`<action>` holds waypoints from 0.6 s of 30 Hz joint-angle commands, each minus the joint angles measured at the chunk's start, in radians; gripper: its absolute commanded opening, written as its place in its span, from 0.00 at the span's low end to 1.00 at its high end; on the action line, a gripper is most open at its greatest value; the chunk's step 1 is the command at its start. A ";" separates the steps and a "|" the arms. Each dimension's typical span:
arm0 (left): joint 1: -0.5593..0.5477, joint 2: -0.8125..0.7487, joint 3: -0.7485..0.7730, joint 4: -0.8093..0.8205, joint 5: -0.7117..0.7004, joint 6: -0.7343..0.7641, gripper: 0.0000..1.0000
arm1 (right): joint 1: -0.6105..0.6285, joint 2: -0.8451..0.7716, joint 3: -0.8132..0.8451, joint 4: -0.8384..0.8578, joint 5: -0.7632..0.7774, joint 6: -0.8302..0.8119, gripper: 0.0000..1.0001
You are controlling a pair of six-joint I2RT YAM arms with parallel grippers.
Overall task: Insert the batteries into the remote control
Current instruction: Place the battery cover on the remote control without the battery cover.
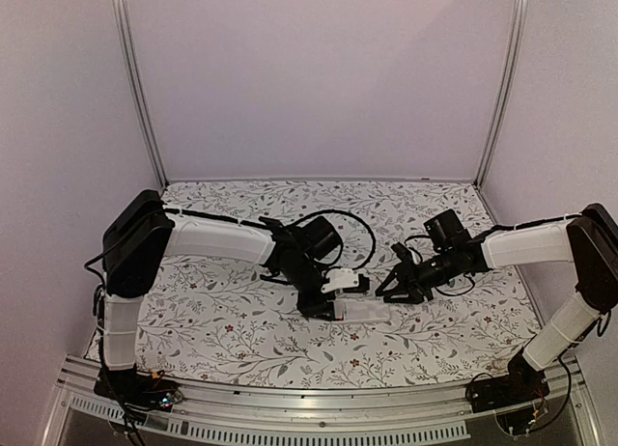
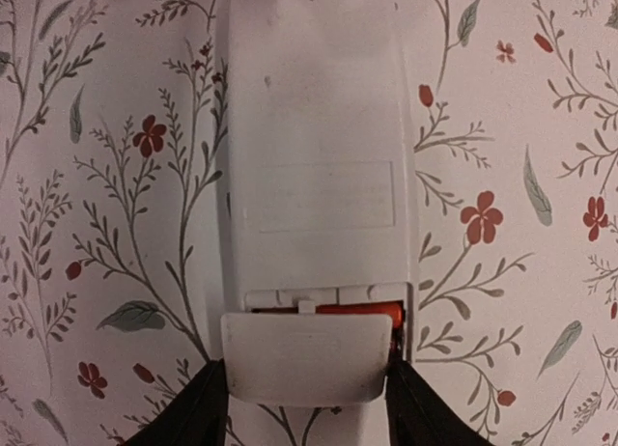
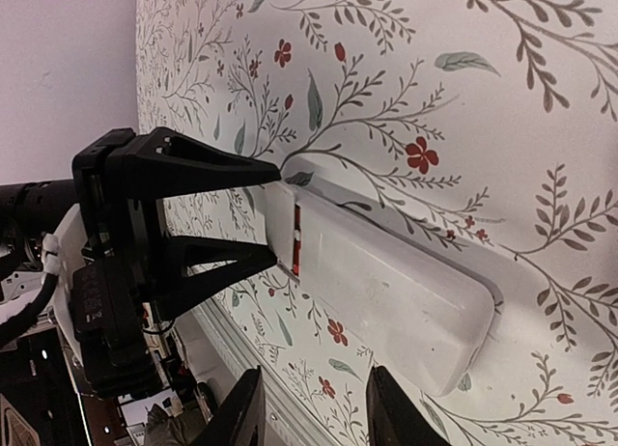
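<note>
So my claw hangs with its fingers apart, nothing between them. Just ahead, the remote lies white back up on the floral cloth. At its far end an orange battery peeks out, and the other claw straddles that end.

You have: top external, high, looking down; left wrist, close above the remote control; right wrist, low, seemingly side-on; all share it.
</note>
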 commanded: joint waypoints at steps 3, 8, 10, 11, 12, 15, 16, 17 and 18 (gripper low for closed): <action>-0.017 0.027 0.023 -0.020 -0.017 -0.006 0.58 | -0.002 0.014 -0.014 0.015 -0.008 0.005 0.36; -0.017 0.016 0.023 -0.021 -0.021 -0.009 0.60 | -0.003 0.013 -0.014 0.015 -0.008 0.005 0.36; -0.016 0.006 0.018 -0.019 -0.023 -0.010 0.62 | -0.004 0.010 -0.015 0.015 -0.007 0.005 0.37; -0.016 -0.002 0.017 -0.017 -0.028 -0.012 0.63 | -0.003 0.010 -0.015 0.015 -0.005 0.004 0.37; -0.015 -0.011 0.013 -0.015 -0.029 -0.016 0.66 | -0.004 0.010 -0.015 0.015 -0.005 0.003 0.37; -0.015 -0.047 -0.005 0.008 -0.040 -0.025 0.79 | -0.003 0.008 -0.015 0.015 0.001 0.000 0.37; -0.015 -0.063 -0.012 0.018 -0.043 -0.033 0.82 | -0.003 0.009 -0.015 0.014 0.001 -0.001 0.37; -0.015 -0.079 -0.020 0.028 -0.044 -0.038 0.86 | -0.004 0.010 -0.015 0.015 0.002 -0.002 0.38; -0.015 -0.098 -0.031 0.039 -0.046 -0.043 0.90 | -0.003 0.007 -0.014 0.014 0.002 -0.004 0.38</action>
